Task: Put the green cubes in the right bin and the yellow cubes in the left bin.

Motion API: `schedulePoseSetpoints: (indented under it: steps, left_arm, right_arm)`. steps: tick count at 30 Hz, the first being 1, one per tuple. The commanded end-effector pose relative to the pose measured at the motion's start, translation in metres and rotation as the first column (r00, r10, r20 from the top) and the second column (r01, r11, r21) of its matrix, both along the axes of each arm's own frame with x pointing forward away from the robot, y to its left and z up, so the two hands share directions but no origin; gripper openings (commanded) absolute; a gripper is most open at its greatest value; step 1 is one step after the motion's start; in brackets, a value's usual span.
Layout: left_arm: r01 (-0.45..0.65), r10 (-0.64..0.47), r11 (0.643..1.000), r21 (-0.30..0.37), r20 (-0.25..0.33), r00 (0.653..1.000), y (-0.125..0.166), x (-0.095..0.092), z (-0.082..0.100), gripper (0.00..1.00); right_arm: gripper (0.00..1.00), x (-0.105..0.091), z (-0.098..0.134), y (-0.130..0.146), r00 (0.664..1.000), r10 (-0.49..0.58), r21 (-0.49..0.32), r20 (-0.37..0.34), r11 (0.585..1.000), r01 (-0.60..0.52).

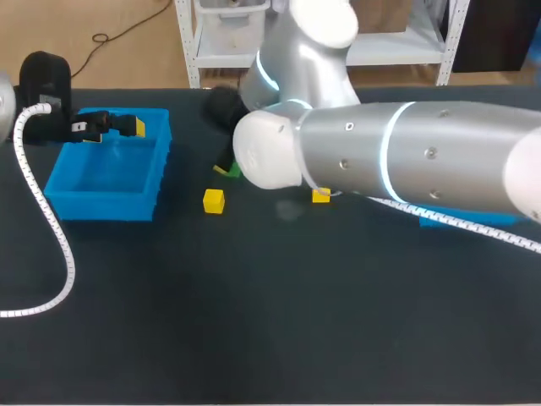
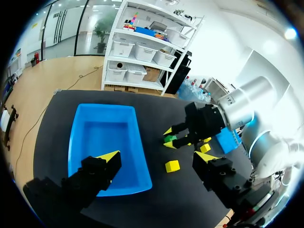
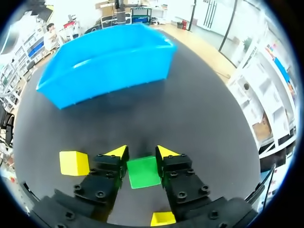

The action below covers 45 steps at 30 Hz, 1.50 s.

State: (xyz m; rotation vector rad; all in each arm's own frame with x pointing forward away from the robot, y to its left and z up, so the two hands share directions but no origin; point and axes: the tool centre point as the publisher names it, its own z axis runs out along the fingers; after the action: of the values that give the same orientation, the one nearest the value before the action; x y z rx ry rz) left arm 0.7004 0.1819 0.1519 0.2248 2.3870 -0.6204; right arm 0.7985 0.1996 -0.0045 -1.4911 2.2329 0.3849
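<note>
Hovering with the left gripper (image 2: pixel 157 159) over the left bin (image 2: pixel 102 128), a blue tub sitting by the surface's (image 1: pixel 254 321) far left corner, and spreading both yellow-tipped fingers wide, gripping nothing. Holding the right arm (image 1: pixel 406 152) out from the right edge across the middle of the surface, toward the far edge. Clamping the right gripper (image 3: pixel 142 153) on the green cube (image 3: pixel 144 172), pressing one finger against each of two opposite sides, roughly midway along the far half of the surface and well apart from either bin. Not revealing contact between that cube and the surface below. Leaving the first yellow cube (image 1: pixel 214 200) lying on the surface near the green one, toward the near edge and the left bin, touching neither cube nor gripper. Leaving the second yellow cube (image 1: pixel 320 195) lying on the surface too, partly tucked under the right arm, near the first but apart from it. Hiding most of the right bin (image 2: pixel 223 141) beneath the right arm, showing only a blue sliver toward the right edge. Pointing the right gripper's fingers toward the left bin's long wall across a bare stretch of dark surface.
</note>
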Motion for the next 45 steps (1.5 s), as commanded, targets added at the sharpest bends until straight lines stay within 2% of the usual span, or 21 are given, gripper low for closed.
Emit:
schedulePoseSetpoints:
  steps: [1,5,9,14,18,26,30,32,38,45]
  left_arm:
    - [0.006,-0.006,1.0,-0.009,0.007,1.0,0.002,0.0,-0.002,1.0]
    - [0.006,-0.006,1.0,-0.009,0.007,1.0,0.002,0.0,-0.002,1.0]
    - [0.006,-0.006,1.0,-0.009,0.007,1.0,0.002,0.0,-0.002,1.0]
    - [0.006,-0.006,1.0,-0.009,0.007,1.0,0.002,0.0,-0.002,1.0]
    - [0.006,-0.006,1.0,-0.009,0.007,1.0,0.002,0.0,-0.002,1.0]
    - [0.006,-0.006,1.0,-0.009,0.007,1.0,0.002,0.0,-0.002,1.0]
    - [0.006,-0.006,1.0,-0.009,0.007,1.0,0.002,0.0,-0.002,1.0]
    - [0.006,-0.006,1.0,-0.009,0.007,1.0,0.002,0.0,-0.002,1.0]
    - [0.006,-0.006,1.0,-0.009,0.007,1.0,0.002,0.0,-0.002,1.0]
    - [0.006,-0.006,1.0,-0.009,0.007,1.0,0.002,0.0,-0.002,1.0]
  right_arm:
    - [0.0,-0.01,0.013,-0.016,0.999,-0.032,0.02,0.039,0.999,0.031]
    - [0.0,0.0,0.043,-0.031,0.995,-0.075,0.082,0.063,0.994,0.069]
    - [0.0,0.014,0.08,-0.063,0.984,-0.155,0.164,0.091,0.977,0.139]
    - [0.0,0.033,0.123,-0.127,0.949,-0.292,0.268,0.118,0.93,0.252]
    - [0.0,0.043,0.144,-0.19,0.904,-0.41,0.334,0.12,0.874,0.352]
    - [0.0,0.048,0.157,-0.306,0.772,-0.627,0.386,0.109,0.742,0.548]
    - [0.0,0.042,0.162,-0.356,0.699,-0.709,0.413,0.096,0.667,0.62]
    - [0.0,0.035,0.162,-0.374,0.674,-0.733,0.417,0.091,0.643,0.643]
    - [0.0,0.013,0.155,-0.408,0.628,-0.775,0.412,0.068,0.595,0.69]
    - [0.0,0.003,0.152,-0.428,0.588,-0.807,0.405,0.055,0.556,0.725]
